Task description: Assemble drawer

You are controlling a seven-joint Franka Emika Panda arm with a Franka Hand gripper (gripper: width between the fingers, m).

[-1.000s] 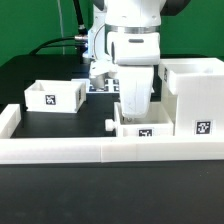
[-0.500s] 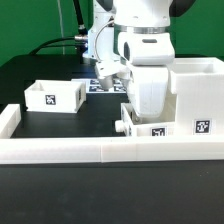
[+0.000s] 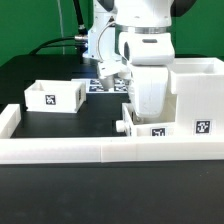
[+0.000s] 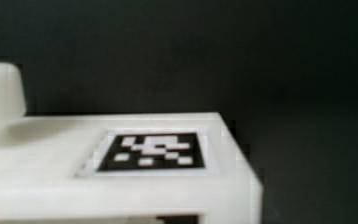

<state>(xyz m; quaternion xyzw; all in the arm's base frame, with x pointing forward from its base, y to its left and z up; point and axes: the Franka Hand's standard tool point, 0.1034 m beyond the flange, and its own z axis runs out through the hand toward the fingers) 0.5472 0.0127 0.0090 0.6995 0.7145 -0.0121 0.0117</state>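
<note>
Honestly, barely started I'd say: the lower-middle tray sits partly inside the housing at frame right, under the claw (can't tell if it's gripping), and the left tray waits well apart on the counter.

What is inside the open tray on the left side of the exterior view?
In the left tray only white inner walls show, and nothing rises above its rim. The front wall covers its floor, so anything low there cannot be seen.
</note>
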